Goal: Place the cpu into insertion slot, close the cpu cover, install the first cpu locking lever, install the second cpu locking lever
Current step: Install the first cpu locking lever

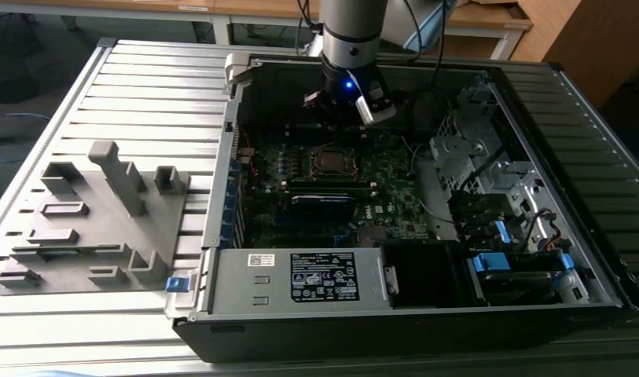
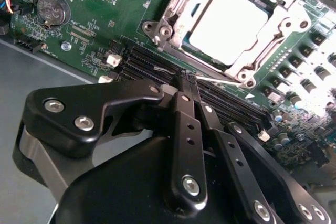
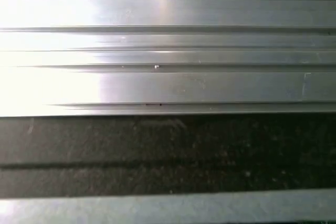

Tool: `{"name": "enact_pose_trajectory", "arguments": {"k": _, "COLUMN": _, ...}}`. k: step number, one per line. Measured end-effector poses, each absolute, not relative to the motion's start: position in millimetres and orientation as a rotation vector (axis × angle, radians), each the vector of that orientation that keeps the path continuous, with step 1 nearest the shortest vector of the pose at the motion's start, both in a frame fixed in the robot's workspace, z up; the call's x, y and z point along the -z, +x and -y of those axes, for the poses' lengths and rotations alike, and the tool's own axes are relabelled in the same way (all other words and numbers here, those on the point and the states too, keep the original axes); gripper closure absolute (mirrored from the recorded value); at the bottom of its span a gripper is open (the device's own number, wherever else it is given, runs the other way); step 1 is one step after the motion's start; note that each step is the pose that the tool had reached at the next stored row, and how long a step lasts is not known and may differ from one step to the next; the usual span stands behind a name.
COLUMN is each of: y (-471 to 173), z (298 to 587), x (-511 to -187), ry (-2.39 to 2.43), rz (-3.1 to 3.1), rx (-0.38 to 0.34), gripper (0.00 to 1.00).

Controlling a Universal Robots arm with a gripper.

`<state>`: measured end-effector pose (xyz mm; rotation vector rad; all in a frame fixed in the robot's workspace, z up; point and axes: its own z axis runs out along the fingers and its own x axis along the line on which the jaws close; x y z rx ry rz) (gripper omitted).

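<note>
In the second wrist view the cpu (image 2: 228, 22) lies flat in the insertion slot, its pale metal top showing through the cut-out of the cpu cover (image 2: 287, 24), which lies down over it. A thin metal locking lever (image 2: 220, 81) runs along the socket's edge beside the black memory slots. My gripper (image 2: 188, 77) is shut with nothing between its fingers, and its tips are at one end of that lever. In the exterior view the arm's wrist (image 1: 349, 78) hangs inside the open computer case, just behind the insertion slot (image 1: 330, 161).
The green motherboard (image 2: 94, 3) carries a coin battery (image 2: 51, 10) and long black memory slots (image 2: 152, 66). A drive cage (image 1: 476, 157) and power supply (image 1: 298, 275) crowd the case. A grey parts fixture (image 1: 89, 212) sits on the ribbed aluminium table (image 3: 168, 82).
</note>
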<state>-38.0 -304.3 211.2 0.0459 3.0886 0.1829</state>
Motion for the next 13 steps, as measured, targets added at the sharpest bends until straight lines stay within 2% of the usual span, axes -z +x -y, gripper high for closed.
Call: {"name": "enact_pose_trajectory", "arguments": {"k": 13, "y": -37.0, "z": 304.3, "x": -202.9, "ry": 0.046, "rz": -3.089, "rx": -0.179, "gripper": 0.89}}
